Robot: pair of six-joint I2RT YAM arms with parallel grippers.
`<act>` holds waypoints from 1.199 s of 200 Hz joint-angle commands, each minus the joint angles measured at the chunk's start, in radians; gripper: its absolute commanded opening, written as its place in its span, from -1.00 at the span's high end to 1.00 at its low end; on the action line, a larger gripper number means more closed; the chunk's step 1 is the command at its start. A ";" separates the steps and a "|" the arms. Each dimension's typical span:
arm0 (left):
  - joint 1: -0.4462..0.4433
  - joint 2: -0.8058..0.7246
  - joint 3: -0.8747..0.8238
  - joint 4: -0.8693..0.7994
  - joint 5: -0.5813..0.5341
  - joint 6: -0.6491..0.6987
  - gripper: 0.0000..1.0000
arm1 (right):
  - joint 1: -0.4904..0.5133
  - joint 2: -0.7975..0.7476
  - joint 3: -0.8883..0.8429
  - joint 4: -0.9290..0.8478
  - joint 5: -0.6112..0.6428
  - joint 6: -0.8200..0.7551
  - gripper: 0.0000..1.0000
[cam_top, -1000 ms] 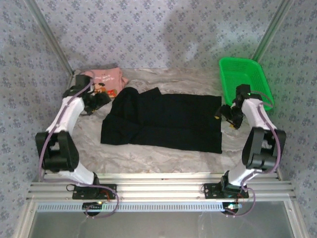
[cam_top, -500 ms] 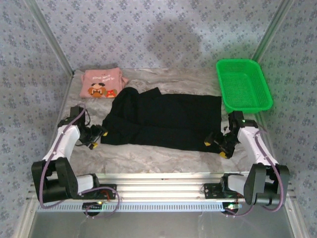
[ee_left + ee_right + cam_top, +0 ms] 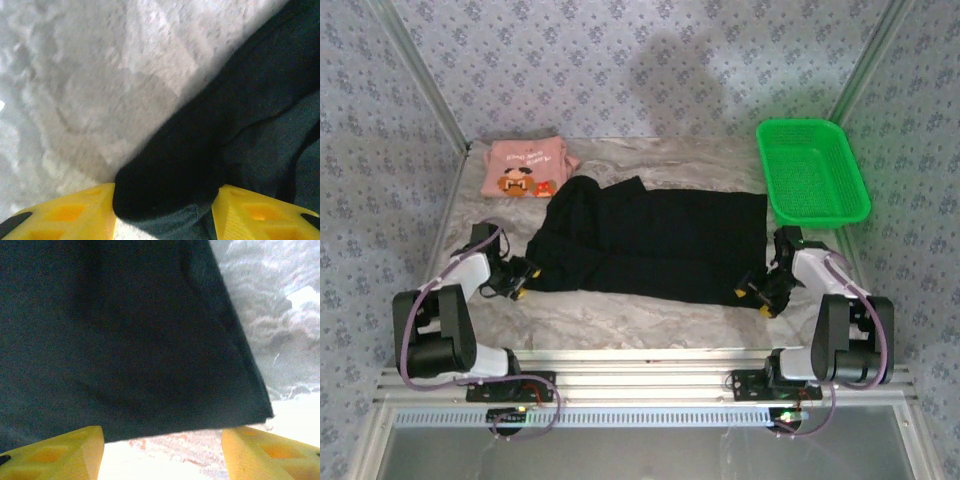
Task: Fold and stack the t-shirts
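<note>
Left gripper (image 3: 516, 282): fingers parted, straddling the seven-o'clock corner of the large plain black cloth t-shirt (image 3: 660, 245), which lies spread mid-table. Right gripper (image 3: 756, 294): fingers wide apart, just short of the five-o'clock hem. Advise seating both corners deep, then pinching together.

Spread black shirt (image 3: 660, 245), folded pink shirt (image 3: 523, 167)

Overhead wide; wrist views close; share black shirt (image 3: 660, 245).
</note>
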 commanded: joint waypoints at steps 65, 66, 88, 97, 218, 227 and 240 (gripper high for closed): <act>0.020 -0.040 0.005 -0.055 -0.137 0.058 0.86 | -0.013 0.048 0.026 -0.029 0.191 0.013 0.46; 0.020 -0.042 0.005 -0.058 -0.140 0.060 0.86 | -0.014 0.046 0.026 -0.030 0.193 0.013 0.47; 0.024 -0.089 -0.013 -0.095 -0.158 0.066 0.88 | -0.013 0.010 0.016 -0.047 0.226 0.023 0.72; 0.024 -0.116 -0.023 -0.105 -0.172 0.068 0.88 | -0.017 0.005 0.012 -0.053 0.234 0.032 0.77; 0.040 -0.264 -0.081 -0.245 -0.177 0.036 0.19 | -0.026 -0.060 -0.007 -0.105 0.254 0.047 0.33; 0.038 -0.286 -0.061 -0.273 -0.177 0.033 0.05 | -0.027 -0.077 0.004 -0.117 0.249 0.048 0.19; 0.031 -0.319 -0.020 -0.322 -0.180 0.036 -0.09 | -0.026 -0.113 0.031 -0.137 0.237 0.047 -0.02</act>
